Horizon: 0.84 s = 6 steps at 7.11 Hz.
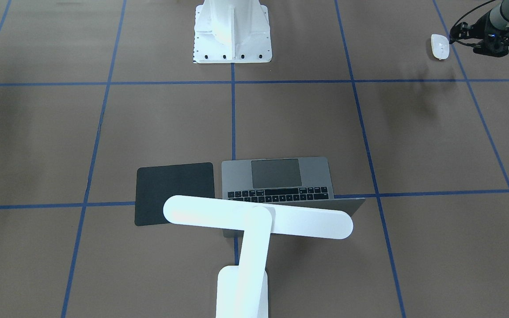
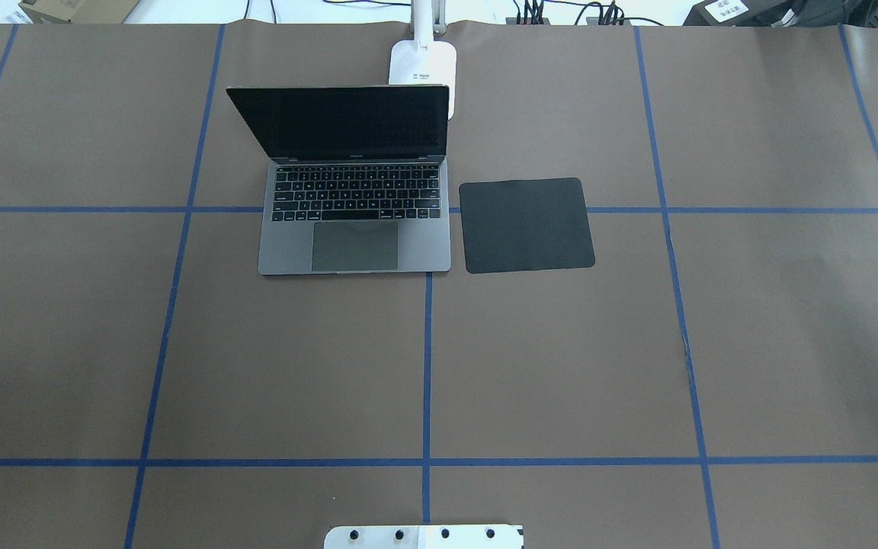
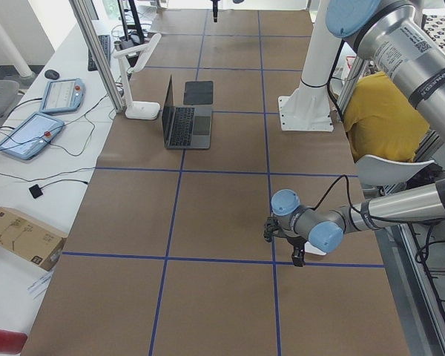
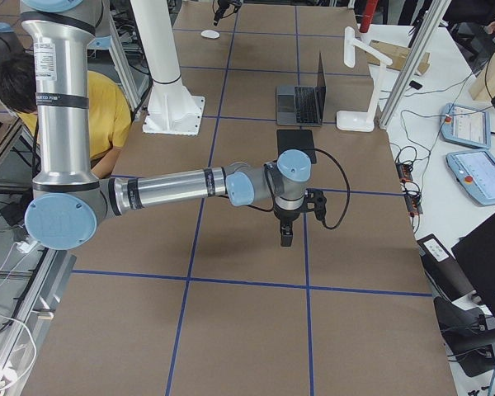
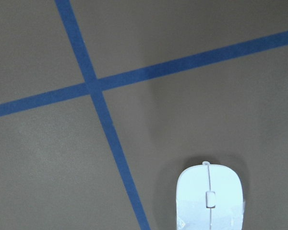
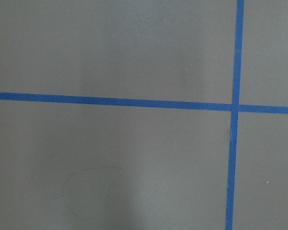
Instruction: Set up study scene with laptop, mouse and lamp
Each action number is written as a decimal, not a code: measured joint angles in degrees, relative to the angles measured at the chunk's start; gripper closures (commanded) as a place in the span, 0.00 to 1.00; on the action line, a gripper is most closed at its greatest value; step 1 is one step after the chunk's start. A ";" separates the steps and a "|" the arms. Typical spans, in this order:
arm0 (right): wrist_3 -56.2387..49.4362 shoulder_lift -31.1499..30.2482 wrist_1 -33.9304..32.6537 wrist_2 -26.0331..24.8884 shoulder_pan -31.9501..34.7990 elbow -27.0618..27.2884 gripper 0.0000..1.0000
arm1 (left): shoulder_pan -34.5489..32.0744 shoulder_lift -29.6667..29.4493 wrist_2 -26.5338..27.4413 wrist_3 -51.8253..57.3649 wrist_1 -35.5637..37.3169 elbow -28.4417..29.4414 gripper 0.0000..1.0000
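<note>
Robot's left pincer (image 1: pixel 455 35) hangs close over the brown paper-covered table (image 2: pixel 561 366), pointing at the small white smooth oval mouse (image 1: pixel 440 46). The mouse lies just beside the tips at about 8 o'clock in the front-facing view and is not gripped. The pincer is spread wide. In the left wrist view the mouse sits at 5 o'clock, against the bottom edge, with no finger showing.

Much of the study scene looks set. The slim grey metal laptop (image 2: pixel 355 229) stands open, and the white T-shaped desk lamp (image 1: pixel 259 216) rises behind it with its bar head over the lid. A flat black square pad (image 2: pixel 527 225) lies just beside the laptop at 3 o'clock in the overhead view. What seems left is to bring the mouse, now well apart from the laptop, over beside it. The right pincer (image 4: pixel 286 233) hovers above the table near the pad, and it is spread wide.
</note>
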 measured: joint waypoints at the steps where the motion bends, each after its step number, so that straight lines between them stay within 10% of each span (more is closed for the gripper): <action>1: 0.00 0.00 0.02 0.00 0.00 0.01 0.00 | 0.29 -0.03 -0.15 -1.12 -0.95 0.29 0.00; 6: -0.08 0.01 0.03 -0.14 0.00 -0.02 0.00 | 15.04 -0.59 1.60 -20.02 -9.23 0.52 0.00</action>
